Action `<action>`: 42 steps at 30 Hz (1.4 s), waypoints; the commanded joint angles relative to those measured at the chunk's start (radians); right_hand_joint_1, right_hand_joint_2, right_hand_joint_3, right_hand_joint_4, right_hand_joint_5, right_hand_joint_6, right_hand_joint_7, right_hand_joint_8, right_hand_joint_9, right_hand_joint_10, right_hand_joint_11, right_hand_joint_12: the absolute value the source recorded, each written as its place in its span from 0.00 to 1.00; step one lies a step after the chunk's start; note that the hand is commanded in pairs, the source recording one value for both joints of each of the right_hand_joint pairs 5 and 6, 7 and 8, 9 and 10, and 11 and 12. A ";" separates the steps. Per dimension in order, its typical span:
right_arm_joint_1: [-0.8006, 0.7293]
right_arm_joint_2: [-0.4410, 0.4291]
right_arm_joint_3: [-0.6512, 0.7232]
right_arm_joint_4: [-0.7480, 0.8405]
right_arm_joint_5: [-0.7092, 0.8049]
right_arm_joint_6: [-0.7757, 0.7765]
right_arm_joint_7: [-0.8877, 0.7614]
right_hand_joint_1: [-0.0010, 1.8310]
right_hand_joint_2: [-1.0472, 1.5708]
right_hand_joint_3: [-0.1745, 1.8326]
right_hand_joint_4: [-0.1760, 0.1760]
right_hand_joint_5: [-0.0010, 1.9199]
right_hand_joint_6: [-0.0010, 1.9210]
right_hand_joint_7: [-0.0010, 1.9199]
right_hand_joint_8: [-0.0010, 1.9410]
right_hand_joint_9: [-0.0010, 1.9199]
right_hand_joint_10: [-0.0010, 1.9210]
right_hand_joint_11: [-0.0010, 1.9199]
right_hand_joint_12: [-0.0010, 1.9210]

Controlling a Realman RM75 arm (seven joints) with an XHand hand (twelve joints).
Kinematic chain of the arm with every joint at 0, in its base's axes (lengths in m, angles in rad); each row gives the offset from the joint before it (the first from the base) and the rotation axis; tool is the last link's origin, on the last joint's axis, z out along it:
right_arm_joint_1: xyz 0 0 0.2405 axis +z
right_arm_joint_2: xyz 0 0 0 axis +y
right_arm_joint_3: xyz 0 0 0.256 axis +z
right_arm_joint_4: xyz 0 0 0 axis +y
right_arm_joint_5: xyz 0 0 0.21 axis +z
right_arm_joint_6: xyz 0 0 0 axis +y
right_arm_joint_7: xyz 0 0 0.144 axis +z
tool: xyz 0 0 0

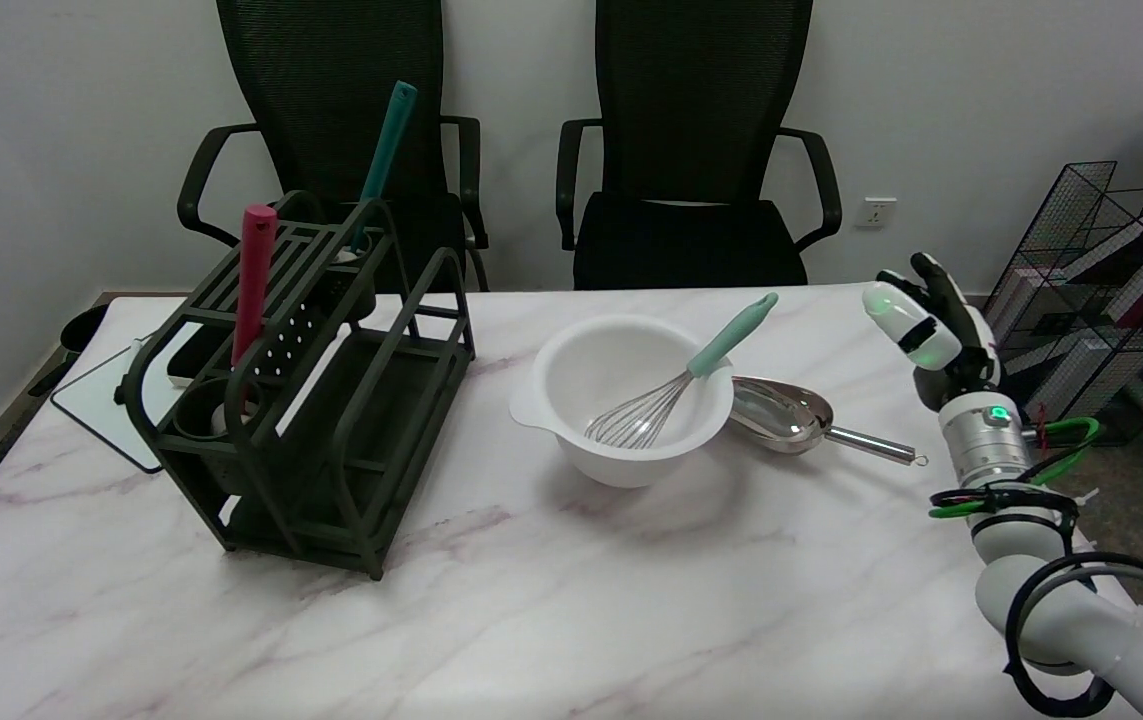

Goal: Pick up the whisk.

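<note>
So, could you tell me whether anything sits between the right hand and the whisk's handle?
Nothing visible does. The right hand hangs in open air right of the whisk; the metal scoop lies lower, on the table beside the bowl.
</note>
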 commanded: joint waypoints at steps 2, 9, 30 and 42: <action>0.091 0.015 -0.032 0.143 -0.039 -0.244 0.460 0.50 0.33 0.47 0.50 0.02 0.02 0.21 0.20 0.20 0.20 0.20 0.20; 0.265 -0.007 -0.207 0.271 -0.044 -0.239 0.576 0.49 0.32 0.46 0.50 0.01 0.01 0.20 0.20 0.20 0.20 0.19 0.19; 0.495 -0.091 -0.405 0.448 -0.107 -0.269 0.693 0.49 0.34 0.43 0.50 0.02 0.02 0.20 0.20 0.21 0.21 0.20 0.20; 0.501 -0.131 -0.412 0.447 -0.106 -0.273 0.722 0.49 0.36 0.42 0.50 0.03 0.03 0.21 0.21 0.21 0.21 0.20 0.20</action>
